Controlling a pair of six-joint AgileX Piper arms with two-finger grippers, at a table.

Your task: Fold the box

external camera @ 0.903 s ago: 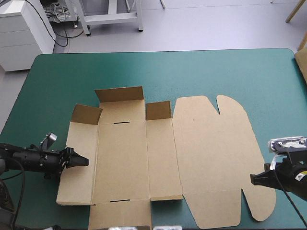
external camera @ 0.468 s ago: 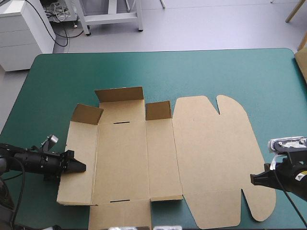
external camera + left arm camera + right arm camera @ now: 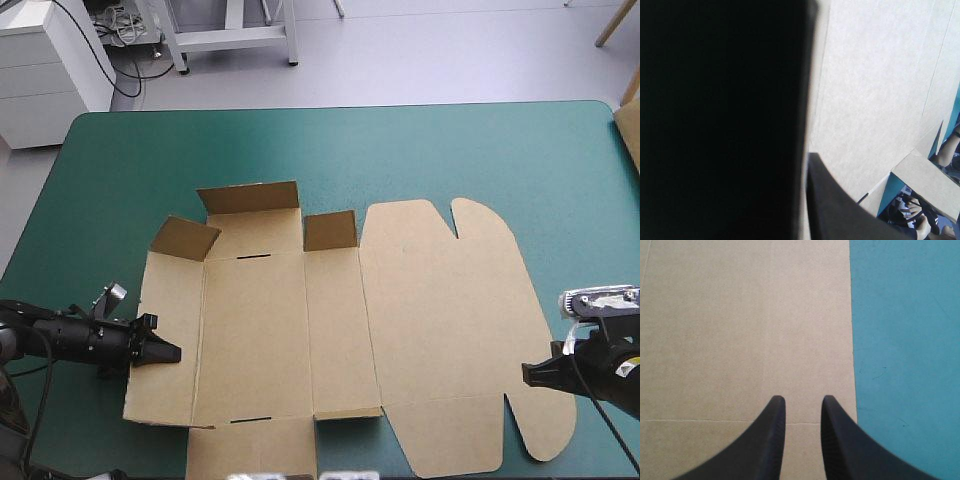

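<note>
The brown box (image 3: 420, 300) lies as a cut sheet on the teal-green cover, mostly flat. Three small flaps (image 3: 250, 197) stand raised along its far left part. My left gripper (image 3: 172, 352) comes in low from the left and is shut on the box's left panel (image 3: 165, 330) at its outer edge. In the left wrist view the board (image 3: 875, 90) runs between the two black fingers (image 3: 840, 210) of the gripper (image 3: 809, 150). My right gripper (image 3: 527, 373) sits at the rounded lid's near right edge. Its fingers (image 3: 772, 415) stand slightly apart over the board (image 3: 740, 315), gripper (image 3: 800, 402) open.
Bare teal-green cover (image 3: 330, 150) stretches across the far half of the table and shows beside the board (image 3: 905, 340) at the right gripper. A pale tan edge (image 3: 631, 125) shows at the table's far right side. The box's near flaps reach the table's front edge.
The left gripper has closed onto the left panel's edge and slid slightly toward the table's near edge. The left panel and its raised corner flap shifted a little. The right arm is still.
</note>
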